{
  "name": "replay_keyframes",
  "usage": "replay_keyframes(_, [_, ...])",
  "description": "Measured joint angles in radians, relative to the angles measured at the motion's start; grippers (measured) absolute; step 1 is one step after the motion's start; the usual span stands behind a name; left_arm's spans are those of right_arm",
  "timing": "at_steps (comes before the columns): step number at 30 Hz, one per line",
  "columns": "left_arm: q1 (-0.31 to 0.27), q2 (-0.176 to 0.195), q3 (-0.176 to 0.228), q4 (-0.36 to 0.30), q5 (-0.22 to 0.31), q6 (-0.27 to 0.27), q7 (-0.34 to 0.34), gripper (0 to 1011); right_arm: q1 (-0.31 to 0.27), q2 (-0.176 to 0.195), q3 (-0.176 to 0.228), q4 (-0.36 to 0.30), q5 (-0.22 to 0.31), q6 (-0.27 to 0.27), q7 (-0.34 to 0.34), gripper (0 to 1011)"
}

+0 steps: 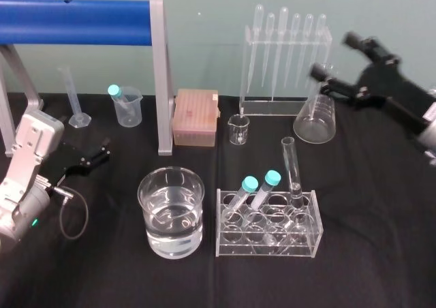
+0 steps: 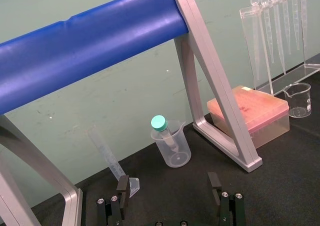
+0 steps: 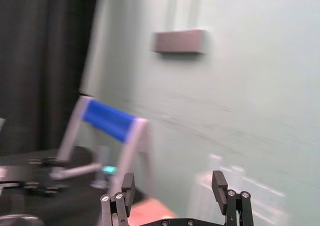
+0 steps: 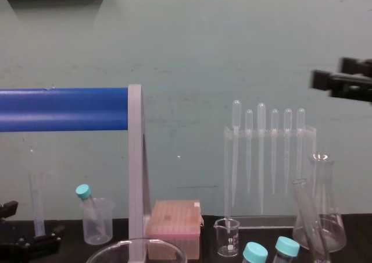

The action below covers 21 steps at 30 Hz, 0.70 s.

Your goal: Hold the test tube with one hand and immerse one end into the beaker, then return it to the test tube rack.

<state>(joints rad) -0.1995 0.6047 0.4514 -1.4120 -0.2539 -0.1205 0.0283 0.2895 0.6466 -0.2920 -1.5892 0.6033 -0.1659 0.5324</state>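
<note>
Currently the right gripper (image 1: 334, 56) is empty, fingers spread, raised well behind and to the right of the long clear glass test tube (image 1: 292, 166). The tube stands in the clear acrylic rack (image 1: 267, 234), just right of the wide water-filled glass beaker (image 1: 171, 212). Left gripper (image 1: 101, 151) is parked far left, fingers apart. Reads as the pick-up step: next, come down on the tube's upper part, clear of the teal-capped tubes (image 1: 272, 179).

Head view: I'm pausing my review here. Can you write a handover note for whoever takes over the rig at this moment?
Left gripper: open, empty, low over the table at the left.
Right gripper: open, empty, raised at the far right, beyond the rack.
Test tube: upright at the right end of the test tube rack, not held.
Beaker: part-filled with clear liquid, standing just left of the rack.
Done: the pictures cannot settle whether the tube has been dipped.
Left: if it has not, grasp the tube, dip one end in the beaker and put it back in the rack.
</note>
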Motion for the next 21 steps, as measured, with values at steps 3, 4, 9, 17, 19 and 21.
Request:
replay_keyframes(3, [0.0,0.0,0.0,0.0,0.0,0.0,0.0,1000,-0.033,0.006,0.032,-0.011,-0.024,0.013,-0.071,1004])
replay_keyframes(4, [0.0,0.0,0.0,0.0,0.0,0.0,0.0,1000,-0.053,0.007,0.047,-0.011,-0.032,0.024,-0.106,1004])
replay_keyframes(9, [0.0,0.0,0.0,0.0,0.0,0.0,0.0,1000,-0.088,-0.009,0.057,0.029,-0.036,0.072,-0.143,1004])
replay_keyframes(17, [0.0,0.0,0.0,0.0,0.0,0.0,0.0,1000,-0.088,-0.089,0.009,0.206,-0.023,0.097,-0.095,1004])
replay_keyframes(19, [0.0,0.0,0.0,0.0,0.0,0.0,0.0,1000,-0.076,-0.111,-0.003,0.256,-0.022,0.098,-0.071,1004])
replay_keyframes(21, [0.0,0.0,0.0,0.0,0.0,0.0,0.0,1000,-0.07,-0.119,-0.007,0.276,-0.022,0.099,-0.057,1004])
